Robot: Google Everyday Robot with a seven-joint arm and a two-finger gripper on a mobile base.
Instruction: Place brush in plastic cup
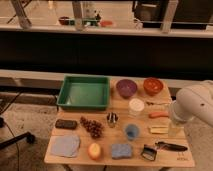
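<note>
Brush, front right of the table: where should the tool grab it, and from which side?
Probably mid-handle, from above, jaws across it. The brush lies flat, head left, slim handle running right with bare table either side. The tool hangs open over the table's right side, just inside the edge.

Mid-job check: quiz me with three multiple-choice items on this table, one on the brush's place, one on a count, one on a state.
1. The brush lies: A) at the back left corner; B) at the front right corner of the table; C) in the middle.
2. Bowls on the table: A) one; B) two; C) four.
3. The blue cup is: A) holding the brush; B) tipped over; C) upright, without the brush.
Answers: 1 B, it lies flat by the front edge; 2 B, a purple bowl and an orange bowl; 3 C, its mouth faces up, and the open gripper hangs empty over the table's right side.
</note>
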